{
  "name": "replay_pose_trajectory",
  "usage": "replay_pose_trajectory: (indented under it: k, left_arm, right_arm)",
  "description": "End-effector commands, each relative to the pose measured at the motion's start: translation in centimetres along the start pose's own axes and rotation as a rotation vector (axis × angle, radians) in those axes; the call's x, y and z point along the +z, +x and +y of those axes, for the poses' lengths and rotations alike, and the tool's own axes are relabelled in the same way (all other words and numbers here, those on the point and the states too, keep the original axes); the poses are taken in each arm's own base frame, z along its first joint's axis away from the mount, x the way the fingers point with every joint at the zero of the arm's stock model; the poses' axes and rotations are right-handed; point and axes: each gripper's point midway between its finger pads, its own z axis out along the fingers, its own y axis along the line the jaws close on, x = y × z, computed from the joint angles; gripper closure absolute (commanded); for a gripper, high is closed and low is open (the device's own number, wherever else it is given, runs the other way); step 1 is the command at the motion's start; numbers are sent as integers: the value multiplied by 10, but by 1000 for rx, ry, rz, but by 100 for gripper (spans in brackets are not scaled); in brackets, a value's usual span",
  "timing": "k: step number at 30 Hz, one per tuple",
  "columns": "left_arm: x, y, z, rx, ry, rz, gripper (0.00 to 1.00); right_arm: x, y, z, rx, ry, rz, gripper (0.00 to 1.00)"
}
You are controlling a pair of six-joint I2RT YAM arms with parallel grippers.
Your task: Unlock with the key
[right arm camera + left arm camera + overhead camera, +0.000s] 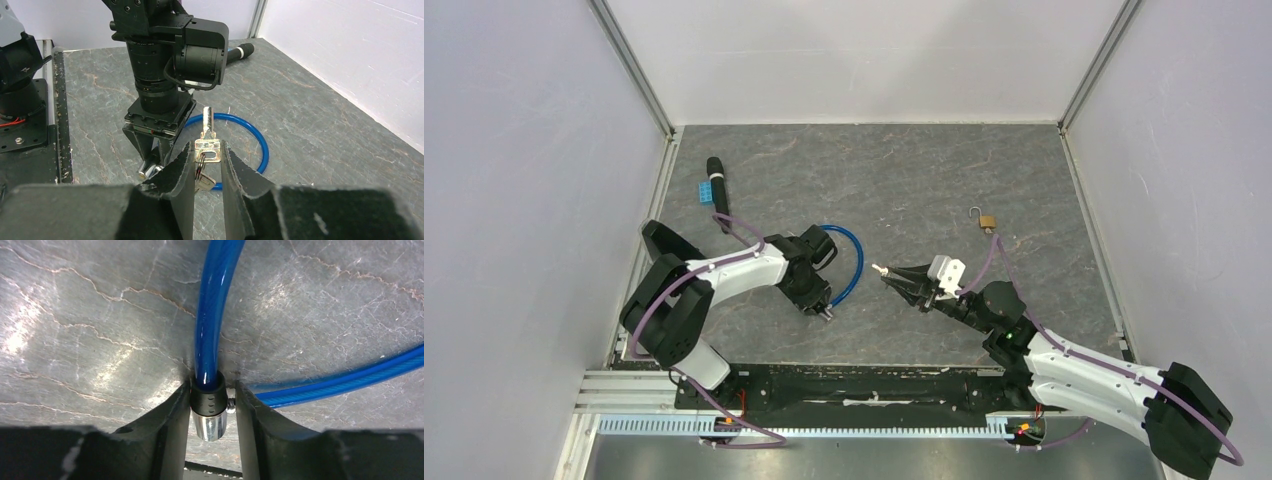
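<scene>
A blue cable lock (854, 262) lies looped on the grey table. Its black-and-chrome barrel (209, 407) sits between the fingers of my left gripper (212, 388): the left finger presses the black collar and the right finger rests against a small metal stud on its side. My left gripper (824, 308) points straight down at the table. Just to the right, my right gripper (206, 149) is shut on the head of a silver key (207, 122), blade pointing level to the left. A second key (204, 182) hangs from its ring. The key (879, 269) is a short way from the lock.
A small brass padlock (987, 220) with its shackle up lies at the right rear. A black cylinder (716, 180) and a blue brick (708, 192) lie at the left rear. White walls close three sides.
</scene>
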Motion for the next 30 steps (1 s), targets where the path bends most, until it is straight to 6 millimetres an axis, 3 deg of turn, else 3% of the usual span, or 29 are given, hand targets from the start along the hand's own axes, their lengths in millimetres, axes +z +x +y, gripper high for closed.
replay_pose_trajectory:
  k: [1, 7, 8, 14, 23, 27, 30]
  left_arm:
    - [8, 3, 9, -60, -44, -7, 62]
    - [-13, -7, -12, -80, 44, -44, 96]
    - [-19, -9, -17, -85, 67, -53, 98]
    - [-51, -23, -40, -130, 220, -86, 98]
    - [-103, -39, -70, -179, 454, -127, 98]
    - [-111, -41, -76, -173, 489, -132, 98]
    - [-105, -37, -75, -167, 485, -116, 98]
  right_arm:
    - [0, -11, -5, -17, 21, -44, 100]
    - [2, -7, 2, -32, -24, -26, 100]
    - [2, -6, 4, -34, -34, -17, 100]
    - [6, -4, 18, -23, -113, -4, 100]
    - [13, 18, 47, -19, -192, 99, 100]
    - [17, 28, 48, -13, -182, 141, 100]
    - [21, 34, 49, 3, -179, 167, 100]
